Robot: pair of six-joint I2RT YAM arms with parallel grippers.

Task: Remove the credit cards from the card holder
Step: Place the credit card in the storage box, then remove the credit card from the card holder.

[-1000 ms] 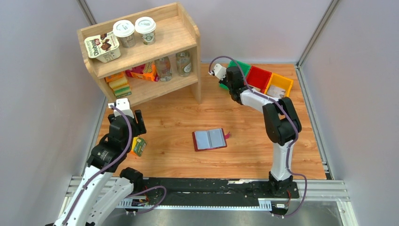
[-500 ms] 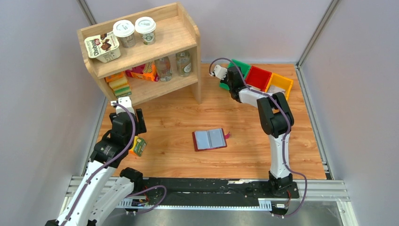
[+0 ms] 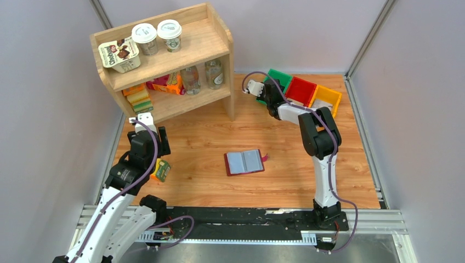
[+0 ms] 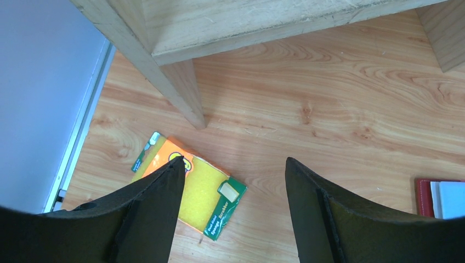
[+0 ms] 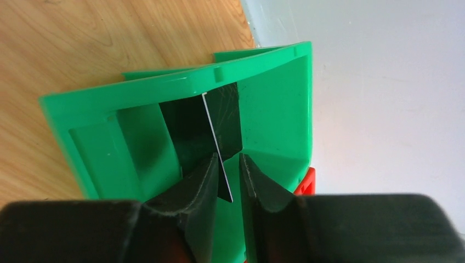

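The maroon card holder (image 3: 244, 162) lies open on the wooden table, its grey sleeves facing up; its corner (image 4: 441, 198) also shows at the right edge of the left wrist view. My right gripper (image 5: 227, 156) reaches into the green bin (image 5: 164, 82). A black credit card (image 5: 225, 126) stands edge-on between its jaws. The jaws stand slightly apart: the card leans on the left finger, with a gap on the other side. My left gripper (image 4: 234, 164) hangs wide open near the shelf's leg, holding nothing.
A packaged yellow sponge (image 4: 192, 189) lies under my left gripper. The wooden shelf (image 3: 164, 60) with cups and bottles fills the back left. A red bin (image 3: 301, 89) and a yellow bin (image 3: 326, 97) sit beside the green bin (image 3: 279, 76) at the back right.
My right gripper has gone from shut on the black card to slightly parted, and its arm has folded in closer to the green bin. The left arm barely moved.
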